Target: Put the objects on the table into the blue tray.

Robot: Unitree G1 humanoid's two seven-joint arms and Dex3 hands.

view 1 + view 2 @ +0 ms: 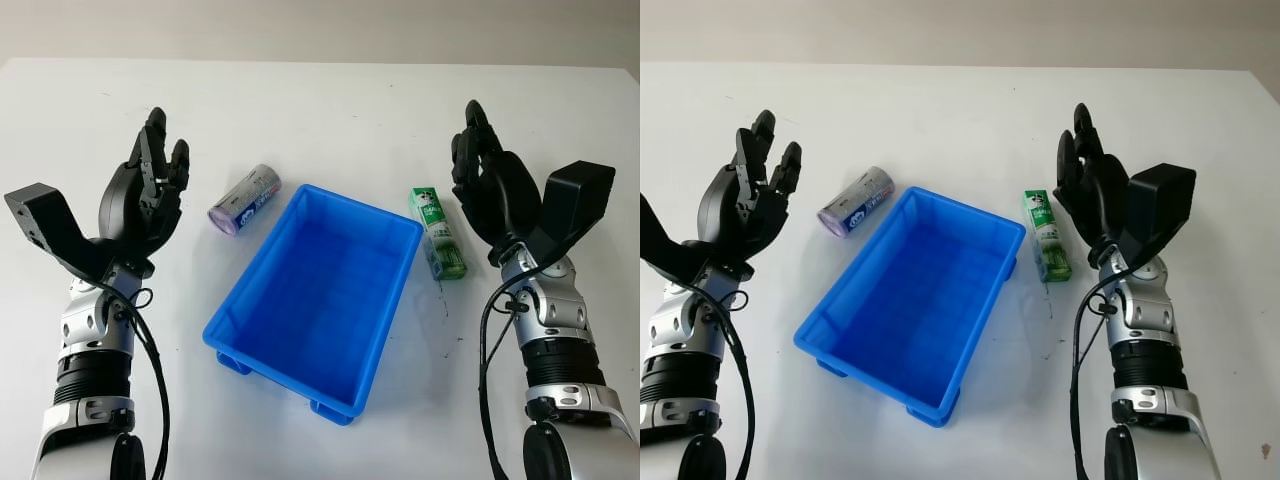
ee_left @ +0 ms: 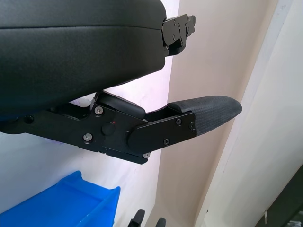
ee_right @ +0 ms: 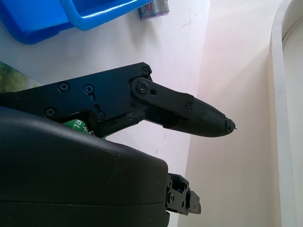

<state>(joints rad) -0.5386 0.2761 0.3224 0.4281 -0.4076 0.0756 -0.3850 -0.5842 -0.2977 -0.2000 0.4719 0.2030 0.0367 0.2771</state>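
Note:
An empty blue tray (image 1: 385, 300) sits in the middle of the white table. A purple and silver cylindrical packet (image 1: 244, 198) lies on its side just left of the tray's far corner. A green toothpaste box (image 1: 437, 231) lies right of the tray, close to its rim. My left hand (image 1: 150, 185) is raised above the table left of the packet, open and holding nothing. My right hand (image 1: 482, 175) is raised just right of the green box, open and holding nothing. The tray's corner (image 2: 71, 201) appears in the left wrist view, and the tray's edge (image 3: 90, 16) in the right wrist view.
The white table (image 1: 330, 110) stretches to a far edge against a pale wall. Black cables (image 1: 485, 340) hang along both forearms near the front.

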